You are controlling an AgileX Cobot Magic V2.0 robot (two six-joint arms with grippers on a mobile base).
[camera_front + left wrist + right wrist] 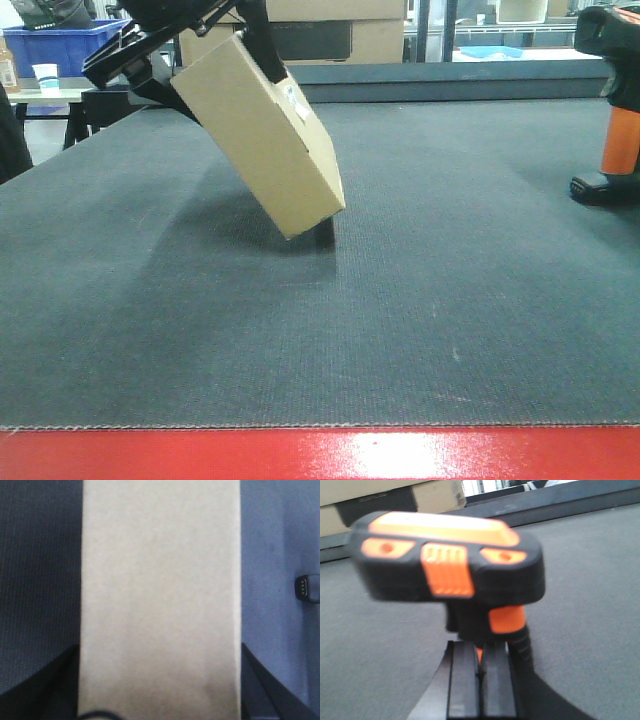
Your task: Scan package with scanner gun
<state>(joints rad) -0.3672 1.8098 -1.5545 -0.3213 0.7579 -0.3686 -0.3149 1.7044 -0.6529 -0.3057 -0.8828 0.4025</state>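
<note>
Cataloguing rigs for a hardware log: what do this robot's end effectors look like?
Both are plain black. The left end effector has two angular fingers with sloping edges, on a blocky black body. The right end effector has two flat, rectangular fingers flanked by curved black side pieces. No markings show.

No text is legible; the white label (292,98) on the package (262,130) (small, slanted) is unreadable.
</note>
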